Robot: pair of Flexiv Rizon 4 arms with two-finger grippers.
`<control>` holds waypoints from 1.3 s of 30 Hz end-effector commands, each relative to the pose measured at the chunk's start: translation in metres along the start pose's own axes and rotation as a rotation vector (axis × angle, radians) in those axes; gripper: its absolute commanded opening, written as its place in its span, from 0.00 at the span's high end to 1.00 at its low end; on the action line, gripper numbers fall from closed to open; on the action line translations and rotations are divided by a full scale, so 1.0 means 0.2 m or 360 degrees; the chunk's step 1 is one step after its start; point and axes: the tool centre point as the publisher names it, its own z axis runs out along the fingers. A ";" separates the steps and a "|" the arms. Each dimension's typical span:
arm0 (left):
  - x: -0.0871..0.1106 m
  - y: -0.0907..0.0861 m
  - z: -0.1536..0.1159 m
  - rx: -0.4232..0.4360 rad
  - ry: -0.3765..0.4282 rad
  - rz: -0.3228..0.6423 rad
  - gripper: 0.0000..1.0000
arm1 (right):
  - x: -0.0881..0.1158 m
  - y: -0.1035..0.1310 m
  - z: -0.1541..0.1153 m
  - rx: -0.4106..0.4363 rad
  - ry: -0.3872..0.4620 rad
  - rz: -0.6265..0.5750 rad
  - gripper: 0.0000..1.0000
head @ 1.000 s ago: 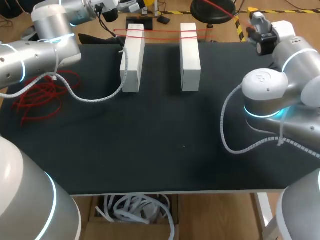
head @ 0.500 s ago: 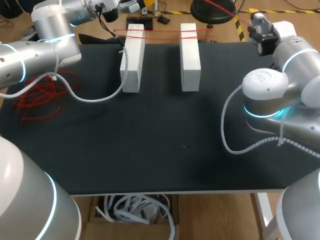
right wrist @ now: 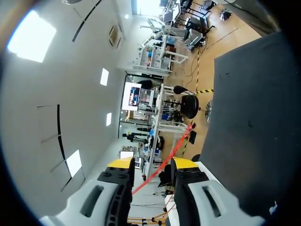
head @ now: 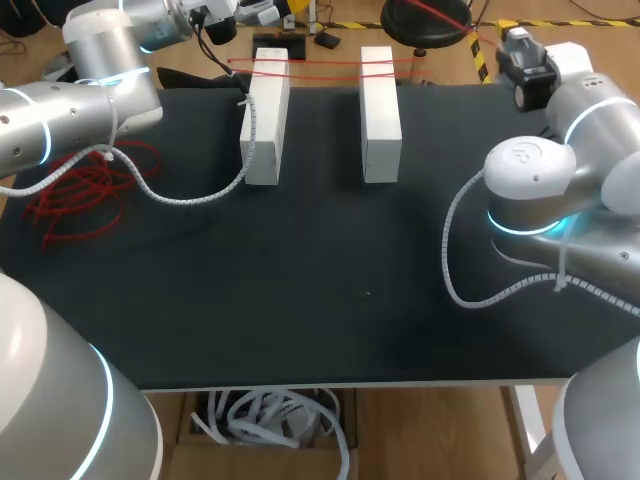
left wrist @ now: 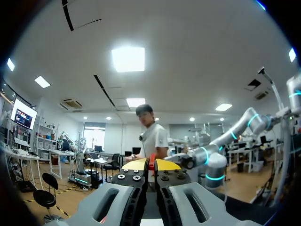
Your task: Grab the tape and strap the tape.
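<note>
- The grabbing part looks finished to me: your left gripper [left wrist: 150, 165] has its yellow tips closed on the thin red tape [left wrist: 151, 165], which shows between them.
- Your right gripper [right wrist: 151, 165] stands open. The tape [right wrist: 162, 170] runs through the gap, but the fingers do not press it from both sides.
- In the head view the tape [head: 320, 62] lies stretched across the far ends of the two white rectangular blocks [head: 262, 115] on the black cloth-covered table [head: 300, 280].
- A loose heap of red tape [head: 80, 190] waits under your left arm (probably the spare length).
- I judge the strapping as begun but not finished; I see no tightening or fastening.
</note>
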 end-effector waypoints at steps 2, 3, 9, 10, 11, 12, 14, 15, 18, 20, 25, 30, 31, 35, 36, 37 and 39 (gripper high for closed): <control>0.00 0.00 0.00 0.0001 0.0004 0.0000 1.00 | 0.02 0.00 0.01 -0.0008 -0.0010 -0.0002 0.67; 0.00 0.00 0.00 0.0001 0.0004 0.0000 1.00 | 0.02 0.00 0.02 -0.0009 -0.0010 -0.0004 0.67; 0.00 0.00 0.00 0.0001 0.0004 0.0000 1.00 | 0.02 0.00 0.03 -0.0008 -0.0009 -0.0006 0.69; 0.00 0.00 0.00 0.0001 0.0004 0.0000 1.00 | 0.02 0.00 0.03 -0.0008 -0.0012 -0.0004 0.86; 0.00 0.00 0.00 0.0001 0.0004 0.0000 1.00 | 0.02 -0.01 0.03 -0.0007 -0.0014 -0.0005 0.99; 0.00 0.00 0.00 0.0001 0.0004 0.0000 1.00 | 0.02 -0.01 0.03 -0.0005 -0.0014 -0.0003 1.00; 0.00 0.00 0.00 0.0001 0.0004 0.0000 1.00 | 0.02 -0.01 0.03 -0.0001 -0.0014 -0.0001 1.00; 0.00 0.00 0.00 0.0001 0.0004 0.0000 1.00 | 0.02 -0.01 0.03 0.0000 -0.0016 0.0000 1.00; 0.00 0.00 0.00 0.0001 0.0004 0.0000 1.00 | 0.02 -0.01 0.03 -0.0001 -0.0021 -0.0001 1.00; 0.00 0.00 0.00 0.0001 0.0004 0.0000 1.00 | 0.01 -0.01 0.03 -0.0002 -0.0023 -0.0002 1.00; 0.00 0.00 0.00 0.0001 0.0004 0.0000 1.00 | 0.01 -0.02 0.03 -0.0001 -0.0029 -0.0003 1.00; 0.00 0.00 0.00 0.0001 0.0004 0.0000 1.00 | 0.01 -0.02 0.03 -0.0001 -0.0027 -0.0004 1.00; 0.00 0.00 0.00 0.0001 0.0004 0.0000 1.00 | 0.01 -0.02 0.03 0.0000 -0.0027 -0.0004 1.00; 0.00 0.00 0.00 0.0001 0.0004 0.0000 1.00 | 0.01 -0.02 0.03 0.0006 -0.0026 -0.0007 1.00; 0.00 0.00 0.00 -0.0004 0.0000 0.0007 1.00 | 0.01 -0.02 0.03 0.0008 -0.0024 -0.0010 1.00; -0.01 0.00 0.00 -0.0031 -0.0025 0.0019 1.00 | 0.01 -0.02 0.03 0.0009 -0.0024 -0.0011 1.00; -0.01 0.00 -0.01 -0.0079 -0.0046 0.0036 1.00 | 0.01 -0.02 0.03 0.0011 -0.0024 -0.0015 1.00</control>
